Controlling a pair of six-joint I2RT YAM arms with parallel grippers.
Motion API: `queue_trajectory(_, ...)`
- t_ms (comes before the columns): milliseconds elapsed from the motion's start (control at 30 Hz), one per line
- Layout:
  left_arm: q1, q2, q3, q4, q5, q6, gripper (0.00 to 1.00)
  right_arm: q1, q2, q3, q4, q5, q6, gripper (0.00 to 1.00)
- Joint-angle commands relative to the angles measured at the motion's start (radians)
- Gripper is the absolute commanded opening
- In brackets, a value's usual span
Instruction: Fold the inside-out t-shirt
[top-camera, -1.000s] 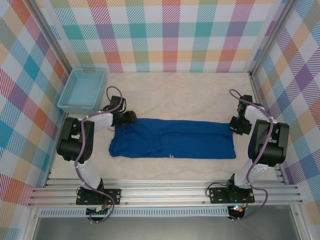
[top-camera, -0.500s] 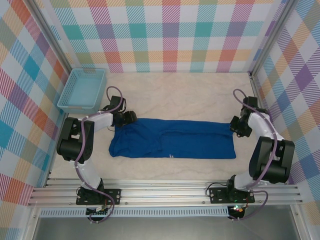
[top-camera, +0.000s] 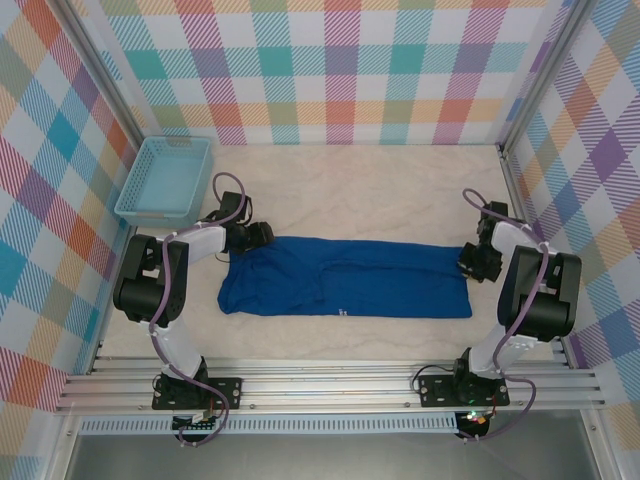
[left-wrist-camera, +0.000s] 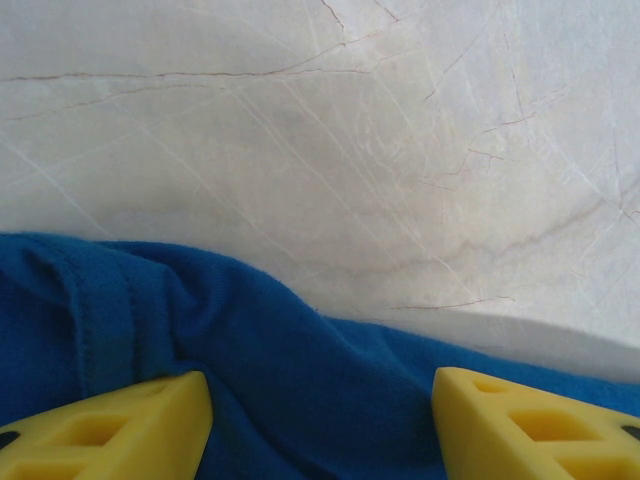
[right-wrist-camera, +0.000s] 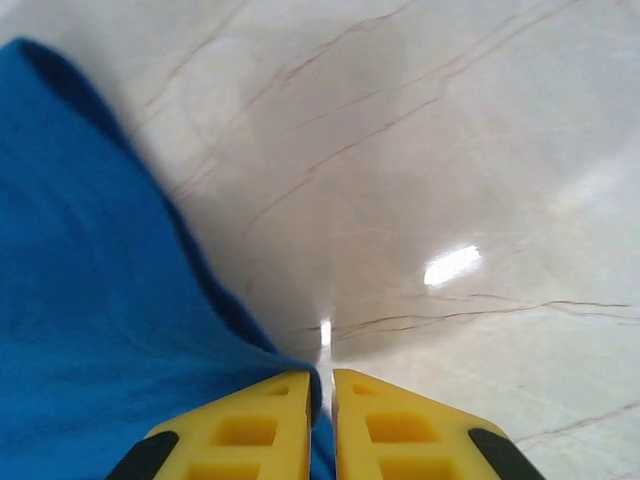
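So the table is a pale cream marble-look top with thin brownish veins, pretty glossy. In the right wrist view there's a bright glare spot just ahead and to the right of the right pincer. The walls on three sides are a pastel check in pink, teal, orange and purple, with metal posts at the corners. Aluminium rails run along the near edge behind the arm bases.

The inside-out t-shirt lies flat as a long royal-blue strip stretched between the two pincers, with a tiny light mark on its near edge.

The left pincer is spread wide, and rumpled blue cloth with a stitched seam sits between and just ahead of its yellow fingers. Bare marble lies beyond that.

The right pincer's fingers are pressed nearly together and look to be pinching the shirt's edge. Cloth spreads off to its left and bare table lies ahead.

A light blue mesh basket sits beyond the left pincer, off to its left against the wall.
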Motion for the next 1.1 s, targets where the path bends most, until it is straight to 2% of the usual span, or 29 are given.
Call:
queue_trajectory(0,0.013,0.064,-0.038,-0.063,0.018,0.008,0.62,-0.042,-0.031,0.020,-0.025,0.049,0.015,0.13)
queue_trajectory(167,0.013,0.054,-0.034,-0.064,0.028,0.004,0.62,-0.024,-0.136,0.010,-0.039,-0.005,0.008,0.18)
queue_trajectory(300,0.013,0.014,-0.024,-0.065,0.046,-0.010,0.63,0.117,-0.245,-0.026,-0.080,-0.100,0.052,0.25)
queue_trajectory(433,0.013,-0.045,0.002,-0.076,0.052,-0.032,0.64,0.228,-0.239,-0.138,-0.020,-0.266,0.189,0.27)
queue_trajectory(500,0.012,-0.082,0.019,-0.091,0.054,-0.037,0.66,0.232,-0.230,-0.180,0.026,-0.299,0.224,0.27)
queue_trajectory(600,0.010,-0.159,0.003,-0.112,0.068,-0.047,0.71,0.230,-0.191,-0.187,0.059,-0.277,0.225,0.28)
queue_trajectory(667,0.009,-0.223,-0.035,-0.120,0.097,-0.057,0.75,0.229,-0.149,-0.174,0.081,-0.277,0.219,0.28)
queue_trajectory(833,-0.011,-0.369,-0.142,-0.222,0.115,-0.060,0.77,0.229,-0.099,-0.148,0.086,-0.282,0.186,0.28)
queue_trajectory(967,-0.039,-0.480,-0.239,-0.324,0.059,-0.052,0.76,0.235,-0.103,-0.138,0.089,-0.294,0.152,0.31)
queue_trajectory(1067,-0.037,-0.507,-0.279,-0.368,-0.060,-0.061,0.76,0.244,-0.081,-0.140,0.118,-0.295,0.146,0.32)
